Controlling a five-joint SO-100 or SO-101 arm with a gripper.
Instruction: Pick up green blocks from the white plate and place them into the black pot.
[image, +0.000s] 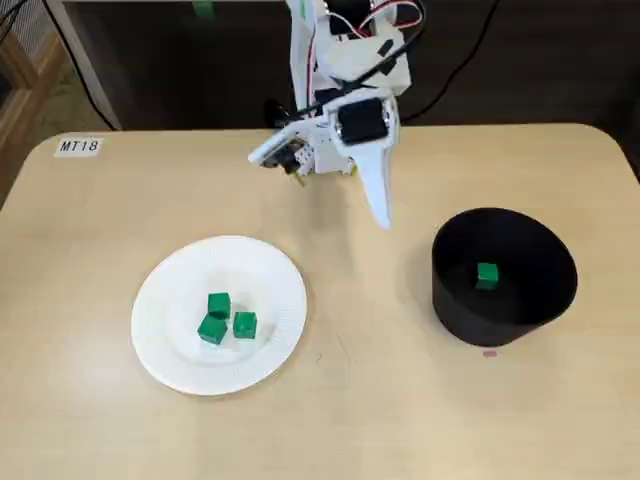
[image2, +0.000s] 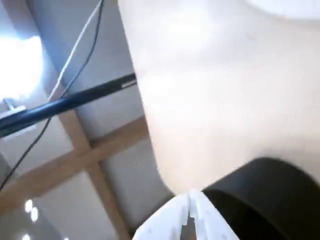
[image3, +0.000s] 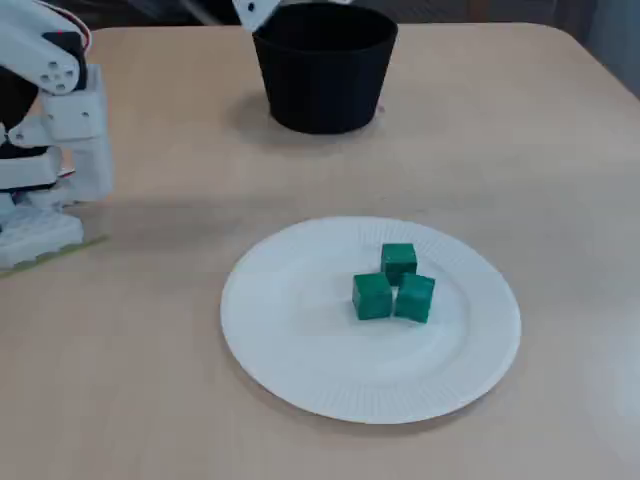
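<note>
A white paper plate (image: 262, 272) lies on the left of the table in a fixed view, and three green blocks (image: 219, 304) (image: 211, 329) (image: 245, 324) are clustered near its middle. To its right stands the black pot (image: 520, 236) with one green block (image: 487, 275) inside. My white gripper (image: 381, 217) hangs above the bare table between plate and pot, closer to the pot. In the wrist view the gripper (image2: 190, 202) is shut with nothing in it, and the pot (image2: 272, 195) sits just past its tip. The other fixed view shows the plate (image3: 290, 310), the blocks (image3: 373, 296) and the pot (image3: 325, 80).
The arm's base (image3: 50, 150) stands at the table's back edge in a fixed view, with cables behind it. A label reading MT18 (image: 78, 146) is stuck on the back left corner. A small pink mark (image: 489, 352) lies in front of the pot.
</note>
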